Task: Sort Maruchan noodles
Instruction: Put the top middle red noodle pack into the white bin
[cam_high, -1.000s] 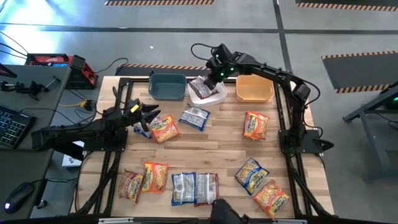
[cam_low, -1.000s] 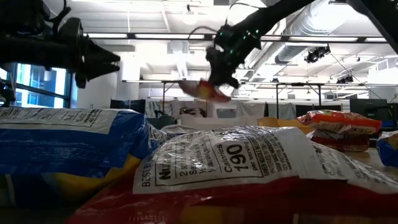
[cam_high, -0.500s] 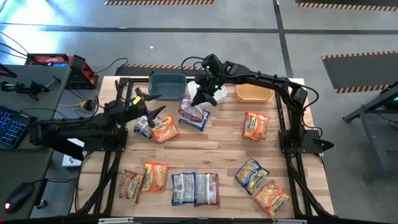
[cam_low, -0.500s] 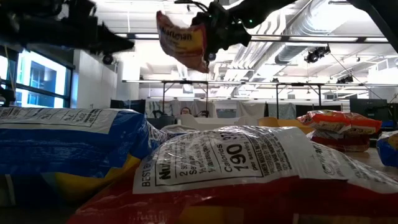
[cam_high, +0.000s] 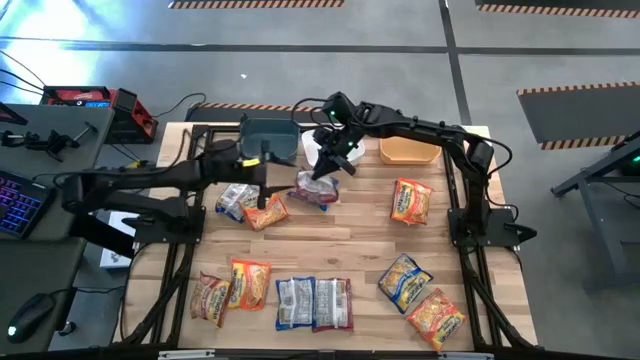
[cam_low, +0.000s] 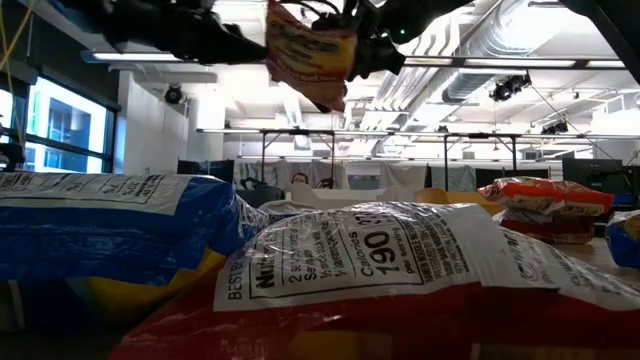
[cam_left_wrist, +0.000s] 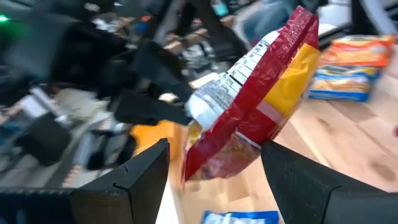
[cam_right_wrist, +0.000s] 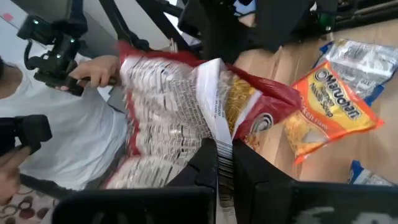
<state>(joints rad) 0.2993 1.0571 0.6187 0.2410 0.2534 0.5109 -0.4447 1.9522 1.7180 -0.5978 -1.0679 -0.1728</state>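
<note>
Currently catalogued: one red Maruchan packet (cam_high: 318, 187), light, crinkly, pliable, slippery; pinched at its edge seam by the right end effector (cam_high: 333, 162), held aloft at 12 o'clock above the surface (cam_high: 350, 240). Left end effector (cam_left_wrist: 214, 165) spread around its free end.

Three bins (cam_high: 270, 138) in row along table (cam_high: 350, 240) far edge. Loose noodle packets (cam_high: 313, 303) along near edge, more at right and centre-left. One packet (cam_high: 318, 187) held aloft before middle bin, between both grippers.

Dark-blue bin (cam_high: 268, 138) and orange bin (cam_high: 408, 147) at the table's (cam_high: 360, 225) far edge; keyboard (cam_high: 18, 200) well off the table
</note>
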